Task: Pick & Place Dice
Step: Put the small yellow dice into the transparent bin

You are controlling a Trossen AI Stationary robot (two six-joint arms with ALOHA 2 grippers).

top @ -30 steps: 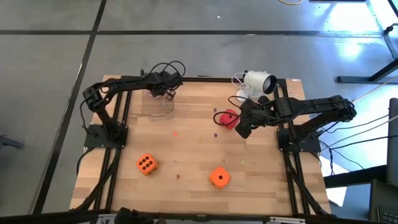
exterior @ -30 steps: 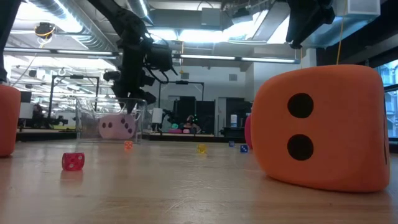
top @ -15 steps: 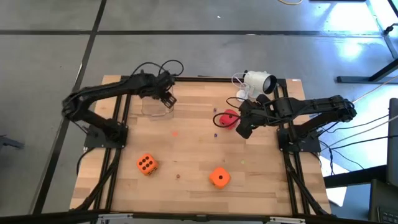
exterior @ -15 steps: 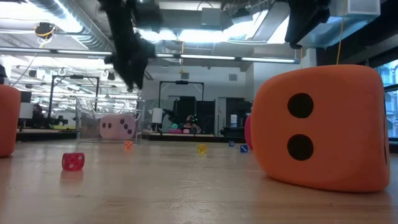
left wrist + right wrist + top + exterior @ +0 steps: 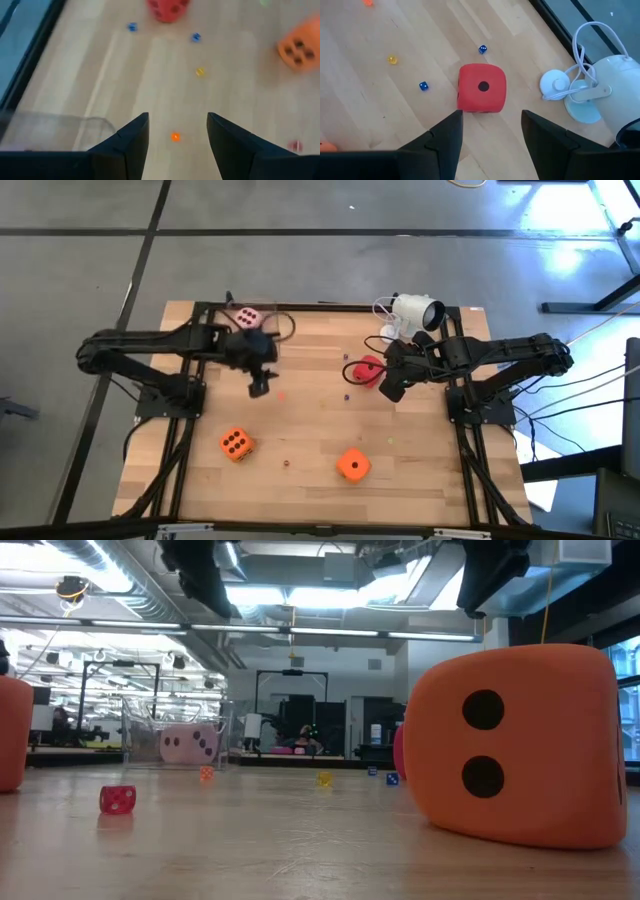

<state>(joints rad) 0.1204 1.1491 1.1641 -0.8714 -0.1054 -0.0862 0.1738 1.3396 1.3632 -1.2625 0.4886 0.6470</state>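
Currently, the right hand (image 5: pixel 490 131) is hovering open over the red die (image 5: pixel 481 94), at 1 o'clock on the tabletop (image 5: pixel 300 440), well clear of the die.

I've pulled my left claw (image 5: pixel 258 389) back toward the near side, jaws opened wider, uncovering the pale pink soft die (image 5: pixel 246 317) in the clear container (image 5: pixel 172 732).

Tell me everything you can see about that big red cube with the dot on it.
The red die is a soft-looking cube with rounded edges and corners, one dark pip on its top face. It sits flat on the wooden table, touched by nothing. The right hand hovers open above it, fingers apart. Tiny blue dice lie nearby.
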